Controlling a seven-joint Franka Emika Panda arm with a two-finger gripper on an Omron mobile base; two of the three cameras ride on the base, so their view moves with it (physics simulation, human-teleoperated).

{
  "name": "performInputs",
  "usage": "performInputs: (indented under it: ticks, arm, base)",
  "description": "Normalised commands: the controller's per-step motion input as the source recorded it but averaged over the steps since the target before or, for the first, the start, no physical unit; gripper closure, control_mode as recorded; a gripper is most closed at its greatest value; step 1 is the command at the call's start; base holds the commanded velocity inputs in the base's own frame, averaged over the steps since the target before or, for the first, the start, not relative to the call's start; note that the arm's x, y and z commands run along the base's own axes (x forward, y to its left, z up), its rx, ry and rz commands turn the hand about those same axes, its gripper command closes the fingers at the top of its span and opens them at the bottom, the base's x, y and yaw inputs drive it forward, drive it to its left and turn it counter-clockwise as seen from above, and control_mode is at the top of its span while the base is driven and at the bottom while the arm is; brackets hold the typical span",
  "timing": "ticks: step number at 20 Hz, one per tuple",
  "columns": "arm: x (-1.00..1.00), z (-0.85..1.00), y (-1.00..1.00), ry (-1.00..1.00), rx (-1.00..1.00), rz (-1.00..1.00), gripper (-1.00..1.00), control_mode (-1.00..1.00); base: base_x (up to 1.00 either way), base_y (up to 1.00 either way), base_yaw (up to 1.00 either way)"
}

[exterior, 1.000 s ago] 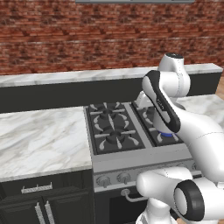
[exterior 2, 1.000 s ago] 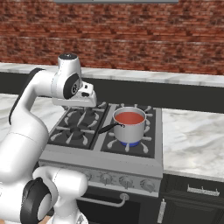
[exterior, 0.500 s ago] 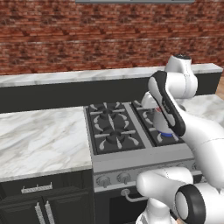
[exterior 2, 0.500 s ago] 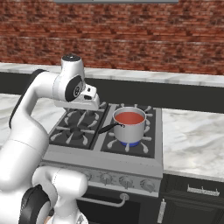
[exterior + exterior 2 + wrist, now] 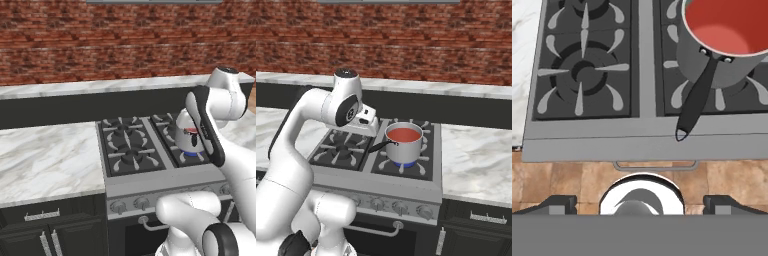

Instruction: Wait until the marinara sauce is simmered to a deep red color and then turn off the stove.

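- A small steel saucepan (image 5: 404, 145) sits on the front right burner of the stove (image 5: 376, 172), upright, with its bottom resting on the black grate.
- The pan holds the marinara sauce (image 5: 403, 134), a smooth red liquid whose flat round surface reaches across the whole pan, a little below the rim.
- In the hand view the sauce (image 5: 728, 24) shows as an even tomato red, with no lumps or spoon in it.
- A blue glow shows under the pan in the right base view, between the pan's bottom and the grate.
- The pan's dark handle (image 5: 696, 102) points toward the front edge of the stove; its tip ends over the steel strip in front of the grates.
- The front left burner (image 5: 583, 72) carries no pot; its grate is bare.
- A row of round knobs (image 5: 400, 207) runs along the stove's front panel, above the oven handle (image 5: 373, 231).
- The gripper (image 5: 640, 204) hangs above the front of the stove, looking straight down; its two fingertips stand spread far apart at the bottom corners of the hand view, with nothing between them.
- The gripper is apart from the pan and its handle, touching neither.
- Marble counter (image 5: 45, 160) lies on both sides of the stove, with a brick wall (image 5: 100, 45) behind.
- In the left base view the arm covers much of the pan (image 5: 187, 140).
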Motion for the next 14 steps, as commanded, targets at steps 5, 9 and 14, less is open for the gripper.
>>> performInputs:
  ticks: [5,9,14]
  arm:
    - [-0.36,-0.11,-0.29,0.00,0.00,-0.08,-1.00,-1.00]
    - [-0.38,-0.17,-0.33,0.00,0.00,-0.09,-1.00,-1.00]
    - [-0.40,-0.22,-0.41,0.00,0.00,-0.10,-1.00,-1.00]
  base:
    - [0.00,0.00,0.00]
    - [0.00,0.00,0.00]
    - [0.00,0.00,0.00]
